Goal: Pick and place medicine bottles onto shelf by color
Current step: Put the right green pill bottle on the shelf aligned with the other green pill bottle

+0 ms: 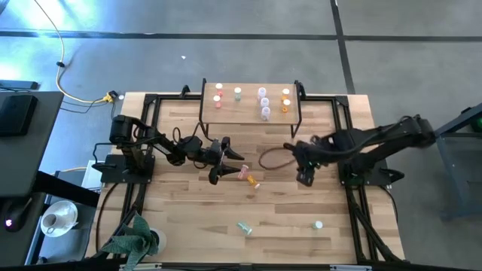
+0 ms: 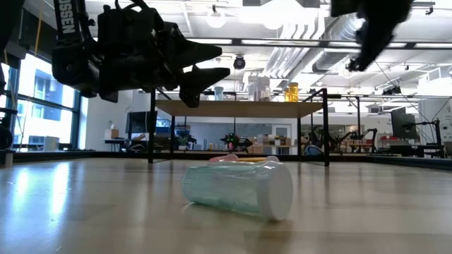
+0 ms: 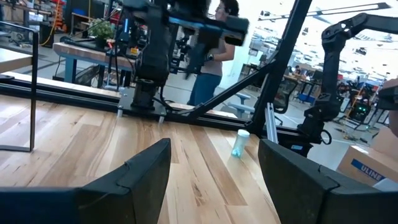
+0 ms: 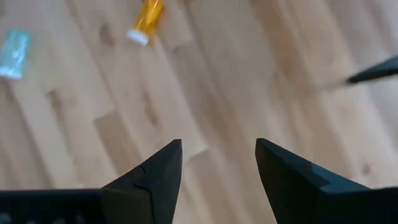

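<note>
- My left gripper (image 1: 226, 167) hangs above the table's middle, fingers spread, holding nothing.
- My right gripper (image 1: 304, 178) hovers right of centre, likewise spread and empty.

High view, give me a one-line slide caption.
Both open tools hover over the table: left tool beside pink bottle and orange bottle; eight bottles on the shelf.

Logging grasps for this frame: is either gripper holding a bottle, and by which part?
Nothing is held: the left gripper and right gripper are both open and empty.
</note>
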`<state>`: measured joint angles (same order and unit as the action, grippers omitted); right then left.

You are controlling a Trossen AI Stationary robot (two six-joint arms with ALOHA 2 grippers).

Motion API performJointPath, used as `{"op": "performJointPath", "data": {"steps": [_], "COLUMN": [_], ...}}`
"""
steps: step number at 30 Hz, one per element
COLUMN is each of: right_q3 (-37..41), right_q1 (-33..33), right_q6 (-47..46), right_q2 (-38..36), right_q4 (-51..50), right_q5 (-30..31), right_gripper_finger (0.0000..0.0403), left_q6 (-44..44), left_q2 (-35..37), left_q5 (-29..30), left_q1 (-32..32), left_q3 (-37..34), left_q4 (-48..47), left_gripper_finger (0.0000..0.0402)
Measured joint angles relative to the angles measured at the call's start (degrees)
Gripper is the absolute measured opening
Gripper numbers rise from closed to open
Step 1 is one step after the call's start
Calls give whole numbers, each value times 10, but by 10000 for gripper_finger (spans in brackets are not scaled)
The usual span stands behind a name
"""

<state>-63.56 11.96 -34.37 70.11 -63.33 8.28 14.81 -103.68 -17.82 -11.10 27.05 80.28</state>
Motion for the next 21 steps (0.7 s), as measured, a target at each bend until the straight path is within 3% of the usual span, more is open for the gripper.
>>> {"op": "performJointPath", "data": {"steps": [10, 21], "right_q3": [49, 53], "right_q1": [192, 357], "right_q6": [-189, -383], "right_q2": [-11, -11], "right_q4": [-4, 16], "right_q5": [-10, 65], "right_gripper_finger": [195, 195], "left_q6": [0, 0], "left_q2": [0, 0], "left_q5": [0, 0], "left_q1": [0, 0], "left_q3": [0, 0], "left_q4": [0, 0], "left_gripper_finger": [231, 231]}}
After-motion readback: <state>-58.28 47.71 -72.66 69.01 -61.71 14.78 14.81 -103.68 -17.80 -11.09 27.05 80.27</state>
